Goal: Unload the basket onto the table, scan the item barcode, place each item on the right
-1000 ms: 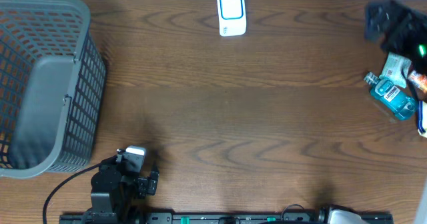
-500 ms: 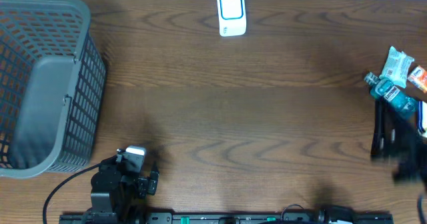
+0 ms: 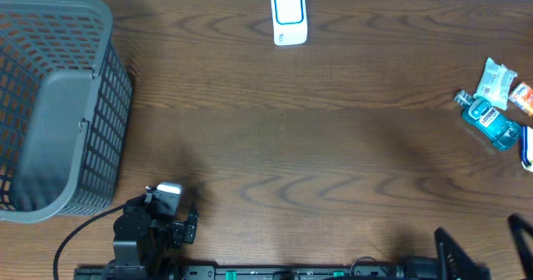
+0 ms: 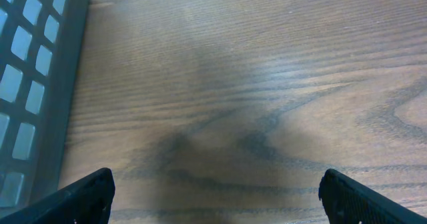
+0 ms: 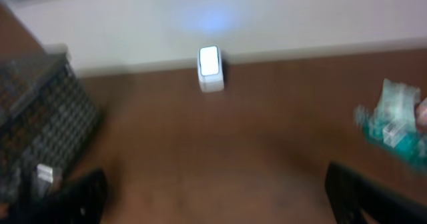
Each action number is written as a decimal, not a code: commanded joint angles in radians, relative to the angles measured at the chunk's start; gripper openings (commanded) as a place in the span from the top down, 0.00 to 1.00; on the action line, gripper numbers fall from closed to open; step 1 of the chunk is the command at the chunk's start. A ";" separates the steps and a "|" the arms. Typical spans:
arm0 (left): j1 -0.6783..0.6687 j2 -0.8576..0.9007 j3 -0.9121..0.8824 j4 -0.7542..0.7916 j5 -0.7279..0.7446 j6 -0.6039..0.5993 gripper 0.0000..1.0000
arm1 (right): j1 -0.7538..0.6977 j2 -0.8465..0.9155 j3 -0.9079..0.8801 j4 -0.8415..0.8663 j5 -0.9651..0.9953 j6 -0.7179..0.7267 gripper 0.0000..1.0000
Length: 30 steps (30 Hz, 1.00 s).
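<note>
Both claws gape wide and hold nothing: the right gripper [image 3: 491, 248] is at the near right corner of the table [image 3: 333, 147], the left gripper [image 4: 217, 197] beside the grey basket [image 3: 50, 105]. The blue bottle [image 3: 491, 123] and white packet [image 3: 495, 80] lie at the right edge, well apart from the white scanner [image 3: 289, 17] at the far edge.

The left arm [image 3: 137, 234] is built of matt black, boxy housings, with a small white-grey block [image 3: 169, 192] on its upper part. A thin black cable [image 3: 87, 222] curves off its side by the tabletop's near left corner. A black rail [image 3: 275, 272] with small teal marks runs along the near edge. The left fingers [image 4: 87, 197] are black, tapering wedges with a finely grained surface. The right fingers [image 5: 363, 196] are black too, but blurred.
</note>
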 commanded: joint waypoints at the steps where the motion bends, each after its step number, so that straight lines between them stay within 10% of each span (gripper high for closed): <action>1: 0.003 -0.004 -0.014 -0.029 0.002 -0.002 0.02 | 0.006 0.002 -0.001 -0.095 0.005 -0.011 0.01; 15: 0.003 -0.004 -0.014 -0.029 0.002 -0.002 0.02 | 0.028 -0.052 -0.077 0.064 0.095 -0.041 0.01; 30: 0.003 -0.004 -0.014 -0.029 0.002 -0.002 0.02 | 0.087 -0.478 -0.795 0.812 0.107 -0.041 0.01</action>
